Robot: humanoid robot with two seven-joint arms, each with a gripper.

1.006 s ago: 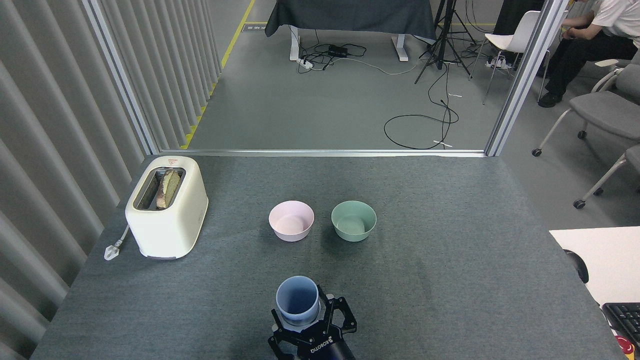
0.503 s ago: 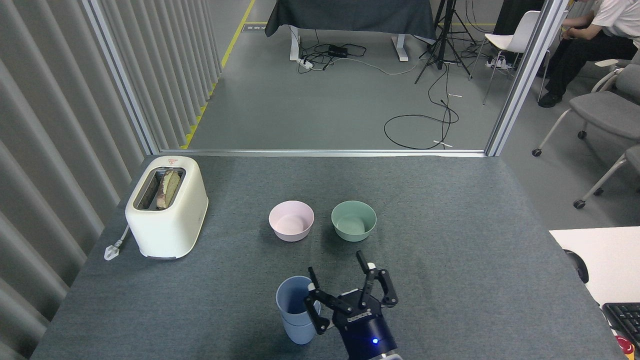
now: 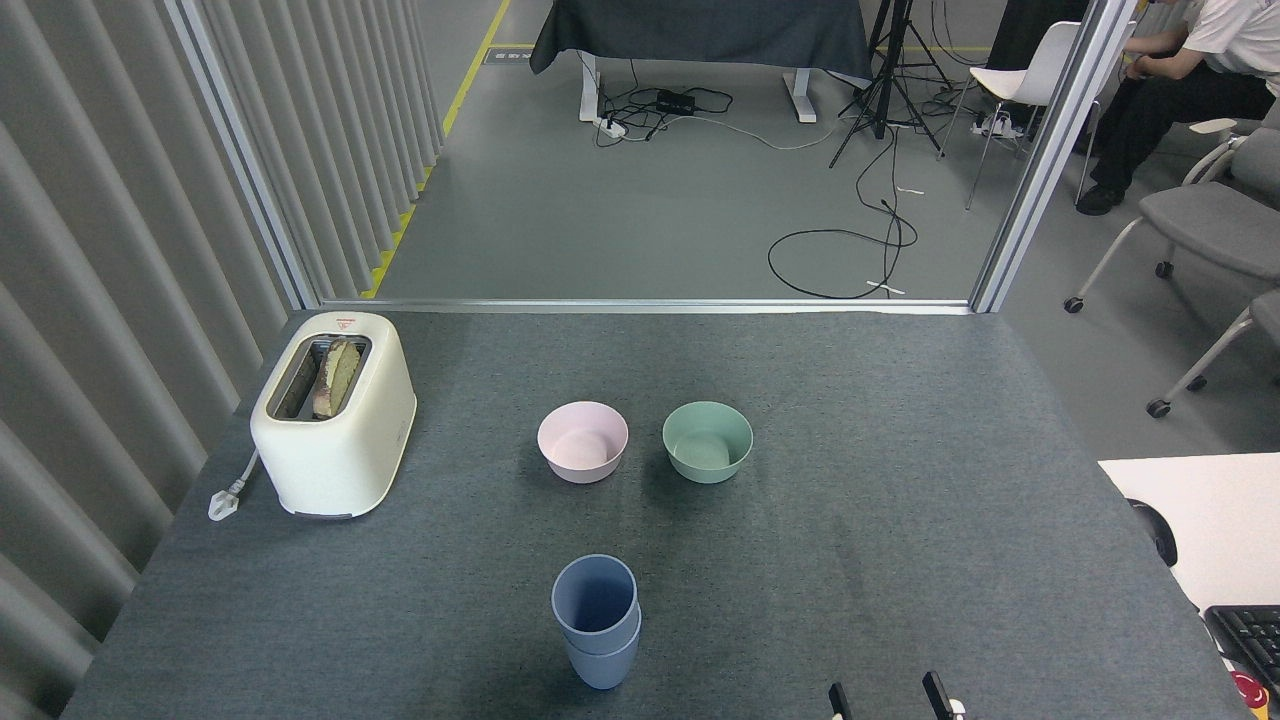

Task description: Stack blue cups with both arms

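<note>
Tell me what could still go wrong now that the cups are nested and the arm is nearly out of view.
The blue cups stand nested and upright with nothing holding them; the upper cup sits high on the lower one, so a knock could tip the stack. The right gripper shows only its two fingertips at the bottom edge, well to the right of the stack, so only a wide sideways swing might clip it. The left gripper is out of view, so its clearance cannot be checked.

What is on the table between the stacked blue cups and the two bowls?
Nothing. In the head view, only bare grey table lies between the blue cups and the pink bowl and green bowl.
</note>
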